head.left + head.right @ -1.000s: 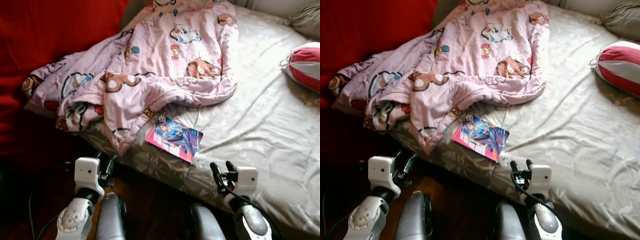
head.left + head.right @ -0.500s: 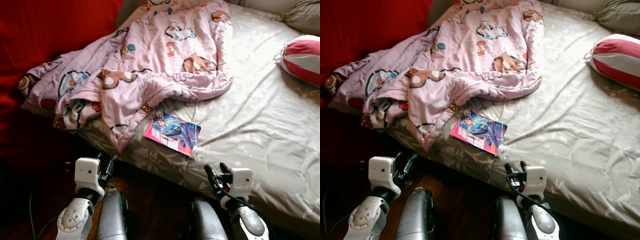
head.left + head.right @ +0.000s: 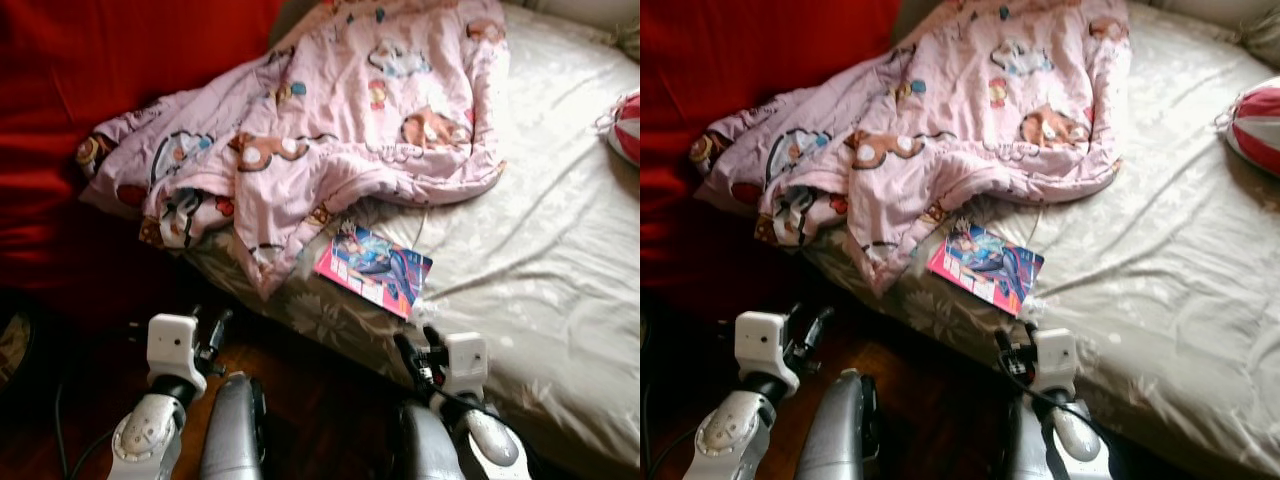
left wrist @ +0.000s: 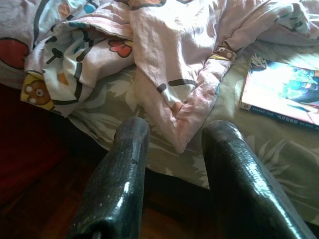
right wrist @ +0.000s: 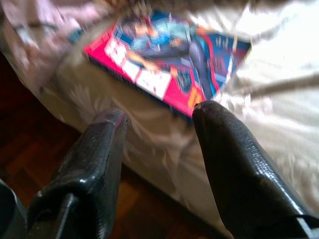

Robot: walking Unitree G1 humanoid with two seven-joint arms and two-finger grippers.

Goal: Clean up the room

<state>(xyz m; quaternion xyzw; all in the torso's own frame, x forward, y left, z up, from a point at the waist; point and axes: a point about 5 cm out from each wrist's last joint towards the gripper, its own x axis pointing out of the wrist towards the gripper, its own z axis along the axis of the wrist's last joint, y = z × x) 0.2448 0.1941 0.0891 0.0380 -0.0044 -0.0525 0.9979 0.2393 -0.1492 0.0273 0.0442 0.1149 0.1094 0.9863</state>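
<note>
Closer now, the right gripper [image 3: 412, 347], fingers apart, neared the book [image 3: 374, 268] at the bed [image 3: 540, 260] edge; the left gripper [image 3: 212, 330], also parted, hung low.

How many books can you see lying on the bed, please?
1. The book lies flat on the bed near its front edge, just beside the lower hem of the pink blanket. Others may be hidden under the blanket.

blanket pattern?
Pale pink blanket printed with cartoon bears and clouds; clearest in the left eye view.
</note>
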